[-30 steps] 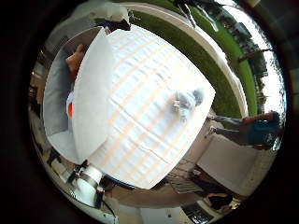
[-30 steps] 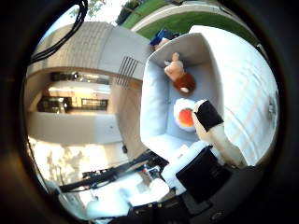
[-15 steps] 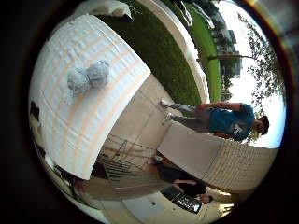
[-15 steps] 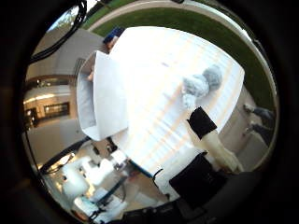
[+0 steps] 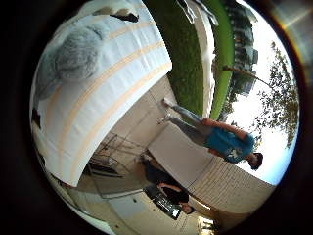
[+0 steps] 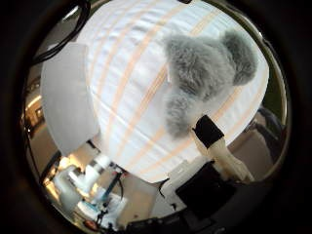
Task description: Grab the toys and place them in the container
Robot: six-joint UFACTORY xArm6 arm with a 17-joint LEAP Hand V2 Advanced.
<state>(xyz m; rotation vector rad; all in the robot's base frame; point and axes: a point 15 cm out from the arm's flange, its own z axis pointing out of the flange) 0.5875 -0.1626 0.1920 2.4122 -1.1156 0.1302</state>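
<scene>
A grey fluffy plush toy [image 6: 204, 73] lies on the white tablecloth with orange stripes [image 6: 126, 83] and fills much of the thumb side view, so it is close under my palm. One finger [image 6: 210, 134] of my right hand [image 6: 217, 168] reaches out straight, its black tip beside the toy's lower end; I cannot tell if it touches. Nothing is held. The same grey toy [image 5: 73, 54] shows in the little finger side view. The white container [image 6: 66, 100] stands further along the table; only its outer wall shows and its inside is hidden.
The table's edge [image 5: 102, 156] runs close to the toy, with a paved patio [image 5: 142, 117] and a lawn [image 5: 188, 58] beyond it. The arm's base and equipment [image 6: 92, 185] sit past the table's other edge, near the container.
The views have swung from the container to the grey toy. The toy now looks much bigger in both, so the hand has come closer to it. The toy has not moved on the cloth.
</scene>
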